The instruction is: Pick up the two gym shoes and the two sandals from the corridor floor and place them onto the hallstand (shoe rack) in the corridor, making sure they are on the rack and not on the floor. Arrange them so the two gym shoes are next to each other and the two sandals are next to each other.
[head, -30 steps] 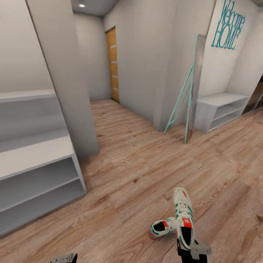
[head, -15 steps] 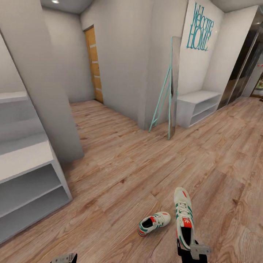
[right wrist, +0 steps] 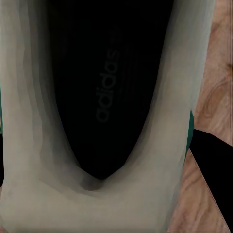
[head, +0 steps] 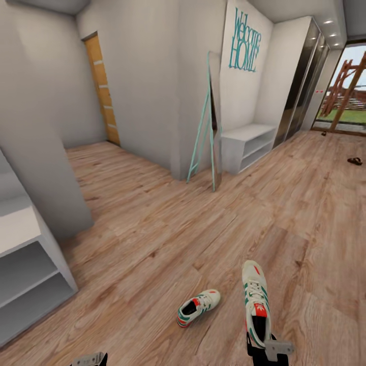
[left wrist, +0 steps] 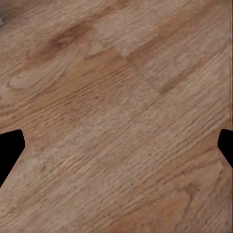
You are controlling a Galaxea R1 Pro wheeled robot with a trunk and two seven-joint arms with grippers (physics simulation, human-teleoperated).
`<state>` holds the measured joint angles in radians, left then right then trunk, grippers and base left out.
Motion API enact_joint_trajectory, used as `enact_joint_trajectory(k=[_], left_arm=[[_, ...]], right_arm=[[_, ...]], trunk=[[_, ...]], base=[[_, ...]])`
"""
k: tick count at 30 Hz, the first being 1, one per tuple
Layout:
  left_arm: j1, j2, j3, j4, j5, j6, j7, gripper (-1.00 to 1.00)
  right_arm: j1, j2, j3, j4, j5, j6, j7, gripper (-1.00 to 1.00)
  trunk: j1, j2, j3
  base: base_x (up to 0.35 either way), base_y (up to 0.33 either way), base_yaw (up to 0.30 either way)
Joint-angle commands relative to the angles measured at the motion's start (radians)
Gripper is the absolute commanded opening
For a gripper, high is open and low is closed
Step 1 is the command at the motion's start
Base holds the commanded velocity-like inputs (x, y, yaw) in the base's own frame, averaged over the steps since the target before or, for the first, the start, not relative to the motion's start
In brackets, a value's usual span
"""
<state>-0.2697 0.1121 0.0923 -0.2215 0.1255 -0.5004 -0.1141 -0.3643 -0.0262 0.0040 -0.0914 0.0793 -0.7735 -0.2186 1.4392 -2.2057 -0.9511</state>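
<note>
One gym shoe (head: 255, 300) held at the heel by the right gripper (head: 264, 351), toe pointing away

Second gym shoe (head: 198, 307) lies on the corridor floor (head: 152, 239) just left of it; judged light, soft-walled, best gripped at the heel collar; hallstand (head: 25, 264) far left; left gripper (left wrist: 116, 145) spread wide, nothing held.

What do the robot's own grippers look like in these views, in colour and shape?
In the head view the right gripper has black fingers and a light grey, angular bracket at its base. The left gripper shows a light grey housing tip with a dark part beside it. In the left wrist view its fingertips are plain black wedges. No cables or markings are visible.
</note>
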Motion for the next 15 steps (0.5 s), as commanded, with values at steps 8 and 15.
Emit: enact_joint_trajectory(k=[8,15], left_arm=[[0.000,0.000,0.004,0.001,0.010,-0.001,-0.010,1.00],[0.000,0.000,0.004,0.001,0.010,-0.001,-0.010,1.00]], right_arm=[[-0.001,0.000,0.001,0.001,0.009,-0.001,-0.008,-1.00],[-0.002,0.000,0.001,0.001,0.009,-0.001,-0.008,-1.00]], trunk=[[0.000,0.000,-0.001],[0.000,0.000,-0.001]], base=[[0.000,0.000,-0.288],[0.000,0.000,-0.288]])
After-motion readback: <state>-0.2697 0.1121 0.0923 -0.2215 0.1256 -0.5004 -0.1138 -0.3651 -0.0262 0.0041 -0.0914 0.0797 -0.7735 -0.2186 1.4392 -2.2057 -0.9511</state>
